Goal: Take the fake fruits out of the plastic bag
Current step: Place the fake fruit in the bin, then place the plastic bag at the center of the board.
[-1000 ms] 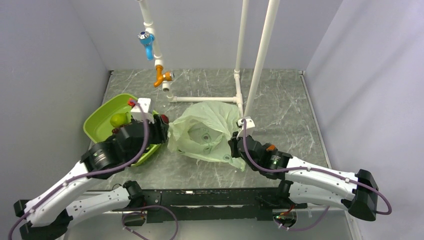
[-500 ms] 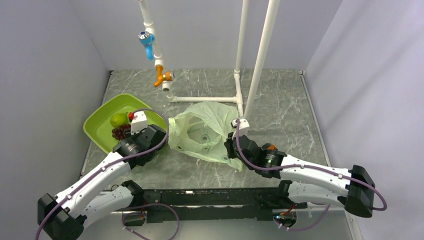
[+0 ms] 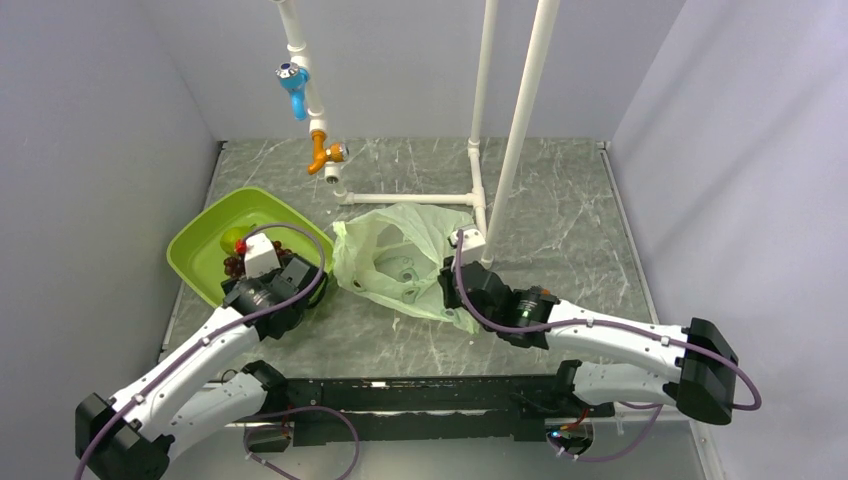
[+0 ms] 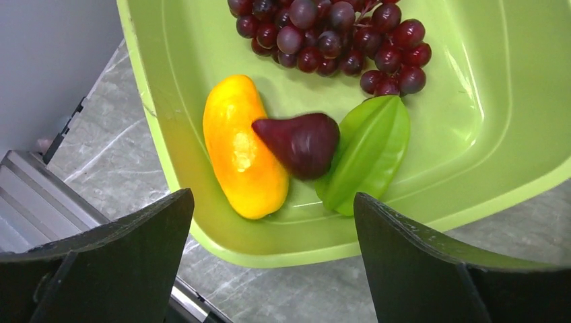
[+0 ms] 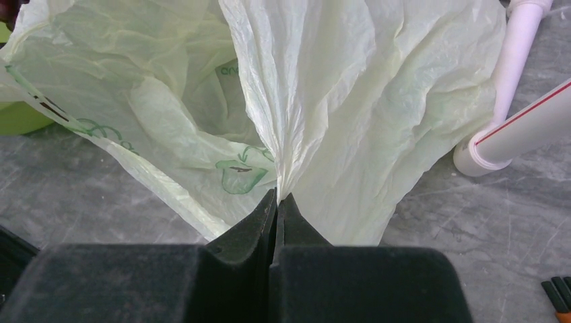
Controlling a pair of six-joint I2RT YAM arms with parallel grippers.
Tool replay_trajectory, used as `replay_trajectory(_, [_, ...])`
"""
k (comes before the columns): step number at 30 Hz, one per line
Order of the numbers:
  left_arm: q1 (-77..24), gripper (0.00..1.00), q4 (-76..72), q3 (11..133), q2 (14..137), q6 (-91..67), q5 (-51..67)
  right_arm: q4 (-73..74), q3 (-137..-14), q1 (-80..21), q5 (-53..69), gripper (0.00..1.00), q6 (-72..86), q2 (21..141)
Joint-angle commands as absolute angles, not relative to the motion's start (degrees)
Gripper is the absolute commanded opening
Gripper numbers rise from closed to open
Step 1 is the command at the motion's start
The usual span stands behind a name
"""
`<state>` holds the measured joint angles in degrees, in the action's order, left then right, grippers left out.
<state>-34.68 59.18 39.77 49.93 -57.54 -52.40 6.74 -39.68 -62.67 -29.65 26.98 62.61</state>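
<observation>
While the right gripper pinches a fold of the one plastic bag mid-bench, just beside a white pipe post, the left gripper hovers with fingers apart, holding nothing, over the one lime tray near the left edge. Four fruits lie inside: grape bunch, orange piece, dark red fruit and green ribbed piece; possibly a pear too, half hidden.
</observation>
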Motion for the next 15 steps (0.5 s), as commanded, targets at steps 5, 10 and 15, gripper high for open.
replay_trajectory(5, [-34.45, 0.95, 55.72, 43.59, 35.74, -48.09, -40.42, 5.28, -46.12, -61.58, -35.16, 0.0, 24.39, 66.14])
replay_trajectory(10, [-34.46, 0.99, 48.51, 39.7, 22.67, -40.88, -29.83, 6.71, -52.18, -60.05, -39.14, 0.0, 20.78, 71.86])
replay_trajectory(15, [-34.67, 0.99, 47.17, 36.98, 17.39, -39.16, -26.32, 6.51, -58.45, -57.07, -44.37, 0.0, 15.35, 76.88])
